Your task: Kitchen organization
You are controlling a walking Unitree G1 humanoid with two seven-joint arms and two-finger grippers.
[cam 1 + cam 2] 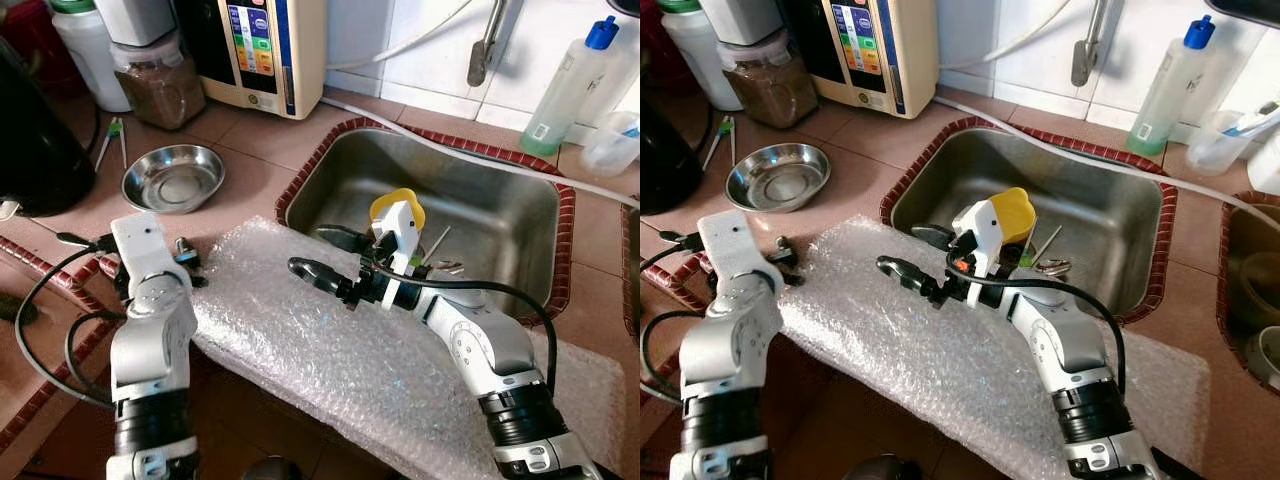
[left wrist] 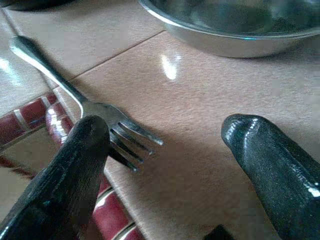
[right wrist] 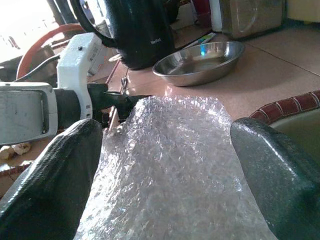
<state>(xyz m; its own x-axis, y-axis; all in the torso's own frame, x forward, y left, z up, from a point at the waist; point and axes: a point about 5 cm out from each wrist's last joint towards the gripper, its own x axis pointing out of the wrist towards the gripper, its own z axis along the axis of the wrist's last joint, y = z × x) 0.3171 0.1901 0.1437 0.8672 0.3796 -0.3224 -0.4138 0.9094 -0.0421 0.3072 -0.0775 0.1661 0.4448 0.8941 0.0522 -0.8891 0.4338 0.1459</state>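
- Our left gripper (image 2: 165, 150) is spread wide and holds nothing; one finger (image 2: 75, 165) lies over the tines of the fork (image 2: 107, 117), the other finger (image 2: 272, 160) rests on bare tile well to the side.
- The fork lies flat on the counter (image 1: 250, 150) at the red-tiled edge, at about 8 o'clock from the steel bowl (image 1: 173, 177), handle pointing to the left.
- Risk, as we judge it: closing from here could pinch only the tine tips, so the fork may pivot, skid on the smooth tile or slide off the edge.
- A flat, thin fork gives little to grip; the fingers may scrape tile and shut on nothing.
- The bowl sits near; a shoved fork could knock it.
- Our right gripper (image 1: 322, 258) hovers parted and empty over the bubble wrap (image 1: 330, 350), at 9 o'clock from the sink (image 1: 330, 170); dragging the sheet could disturb the left arm's work.
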